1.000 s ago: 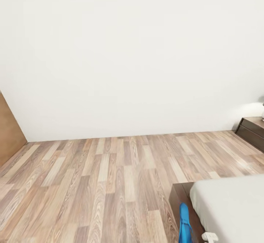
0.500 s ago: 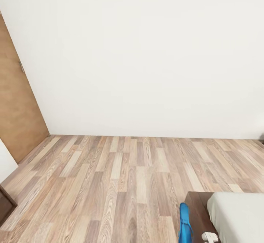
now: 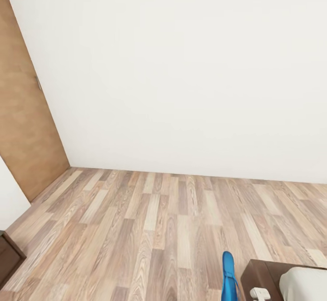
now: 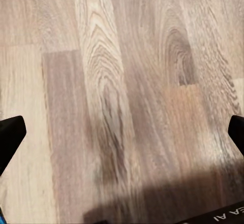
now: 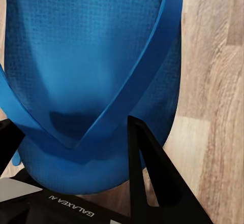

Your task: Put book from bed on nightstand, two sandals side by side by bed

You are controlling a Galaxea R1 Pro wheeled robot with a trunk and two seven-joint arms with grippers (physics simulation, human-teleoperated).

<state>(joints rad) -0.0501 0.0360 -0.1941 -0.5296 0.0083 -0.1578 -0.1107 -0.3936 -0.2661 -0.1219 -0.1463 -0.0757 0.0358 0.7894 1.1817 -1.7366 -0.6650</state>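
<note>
From the head view, a blue sandal [image 3: 229, 277] shows at about 5 o'clock, low in the frame, standing on edge with its toe pointing up the picture, over the plank floor [image 3: 150, 228]. Just beside it, toward 4 o'clock, sits a small white part [image 3: 260, 294] of the right arm, and past that the dark brown corner of the bed [image 3: 265, 274] with a patch of pale mattress [image 3: 305, 283] on top. A white wall [image 3: 190, 73] spans the far side, a brown door [image 3: 22, 123] stands at 9 o'clock, and a dark wooden cabinet corner [image 3: 8, 258] pokes in at 8 o'clock. In the right wrist view, the right gripper [image 5: 71, 148] is clamped on the sandal [image 5: 91, 66]: one black finger [image 5: 147, 178] lies across the sole near the V where the two straps meet, the other finger [image 5: 7, 142] sits at the opposite edge, and the sole hangs above the floorboards. In the left wrist view, the left gripper [image 4: 122, 132] is spread wide with nothing between its black fingertips [image 4: 10, 135], which sit at the two sides of the picture over bare wood grain in part shadow.
</note>
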